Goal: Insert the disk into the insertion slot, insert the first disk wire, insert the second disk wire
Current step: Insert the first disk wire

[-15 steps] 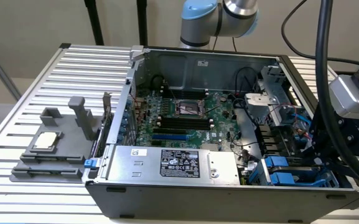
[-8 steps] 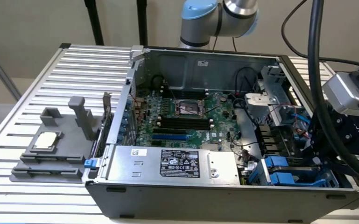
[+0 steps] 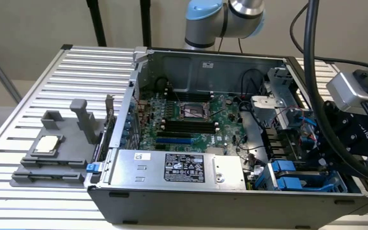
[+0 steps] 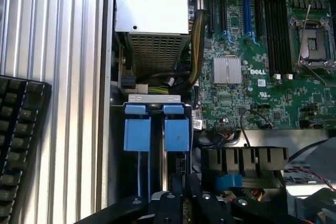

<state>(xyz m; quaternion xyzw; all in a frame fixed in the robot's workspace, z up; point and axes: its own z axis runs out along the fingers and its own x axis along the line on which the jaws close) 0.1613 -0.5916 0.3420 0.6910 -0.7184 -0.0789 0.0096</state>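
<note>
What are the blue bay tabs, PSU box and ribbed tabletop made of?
Blue bay tabs: likely moulded plastic, matte, uniform saturated colour.
PSU box: looks like bare sheet steel, dull silver, perforated vent face.
Ribbed tabletop: probably extruded aluminium, satin, straight parallel slots.

Arm bent down at exterior view's right; tool fingers closed together.

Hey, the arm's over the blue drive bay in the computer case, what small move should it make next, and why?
Probably ease straight down a little toward the insertion slot. The gripper is shut and sits close over its blue tabs, roughly in line with them; whether it holds anything, I cannot tell.
</note>
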